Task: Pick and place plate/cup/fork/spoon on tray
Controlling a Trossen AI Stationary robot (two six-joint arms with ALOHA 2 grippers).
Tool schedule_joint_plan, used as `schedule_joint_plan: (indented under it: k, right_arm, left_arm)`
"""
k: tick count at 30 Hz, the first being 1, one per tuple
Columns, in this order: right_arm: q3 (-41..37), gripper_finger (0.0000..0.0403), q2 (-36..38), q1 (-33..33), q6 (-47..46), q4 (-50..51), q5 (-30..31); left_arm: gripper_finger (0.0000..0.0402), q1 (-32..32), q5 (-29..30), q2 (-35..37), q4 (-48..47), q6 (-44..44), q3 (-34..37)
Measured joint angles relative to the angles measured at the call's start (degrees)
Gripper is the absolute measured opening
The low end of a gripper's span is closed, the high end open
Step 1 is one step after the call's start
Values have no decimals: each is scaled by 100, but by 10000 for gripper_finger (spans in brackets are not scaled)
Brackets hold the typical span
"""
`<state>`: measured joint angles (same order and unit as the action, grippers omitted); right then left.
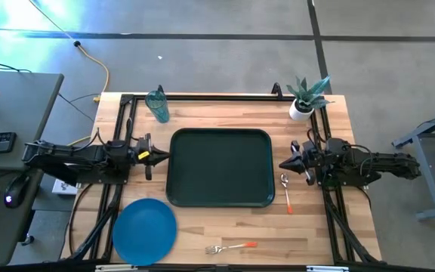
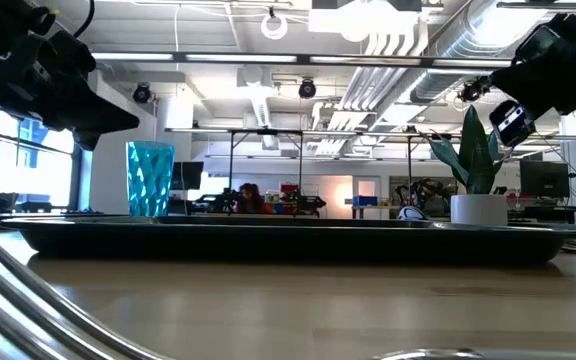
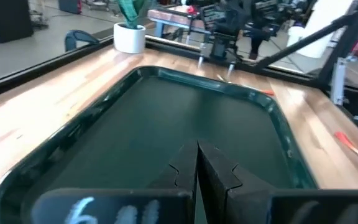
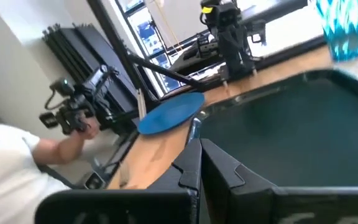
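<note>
While nothing is lying on it, the tray (image 1: 220, 168) is sitting in the middle of the wooden table (image 1: 225, 227), its dark floor bare. The plate (image 1: 144, 231) is resting flat on the wood off the tray's near-left corner, close to the table's front edge. The cup (image 1: 157, 106) is standing upright beyond the tray's far-left corner, near the back edge. The spoon (image 1: 285, 190) is lying just beside the tray's right rim, bowl pointing away from the front edge, and the fork (image 1: 231, 246) is lying crosswise near the front edge, well apart from the tray.

The left gripper (image 1: 161, 156) is hovering at the tray's left rim with its fingers pressed together, gripping nothing. The right gripper (image 1: 284, 164) is hovering at the tray's right rim, just above the spoon's end, its fingers likewise closed and empty.

A white pot with a green plant (image 1: 305, 98) is standing at the far-right corner. In the right wrist view a person (image 4: 17, 165) is holding a black control arm beyond the table.
</note>
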<state>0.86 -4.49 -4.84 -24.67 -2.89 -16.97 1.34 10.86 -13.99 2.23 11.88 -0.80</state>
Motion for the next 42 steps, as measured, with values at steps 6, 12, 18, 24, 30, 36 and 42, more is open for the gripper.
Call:
schedule_joint_plan:
  k: [6,12,18,24,30,36,42]
  right_arm:
    - [5,0,0,1,215,55,379]
    - [5,0,0,0,1072,-328,1840]
    - [13,0,-74,-7,983,-853,4032]
    - [13,0,-730,-131,114,-762,3448]
    - [13,0,-2097,-8,-814,-1522,2934]
    - [13,0,-3489,534,-858,-3532,2634]
    - [109,0,-4393,1068,-966,-4755,3090]
  left_arm:
    - [3,-4,182,-123,112,1,0]
    - [3,33,-688,-123,-56,1196,0]
    - [3,33,-728,-123,-223,1862,-32]
    - [3,33,-689,-124,-449,1835,-156]
    - [3,51,-697,-161,-429,1744,-122]
    - [3,380,-524,-377,-373,1795,-111]
    - [3,839,-104,-449,-335,1907,-111]
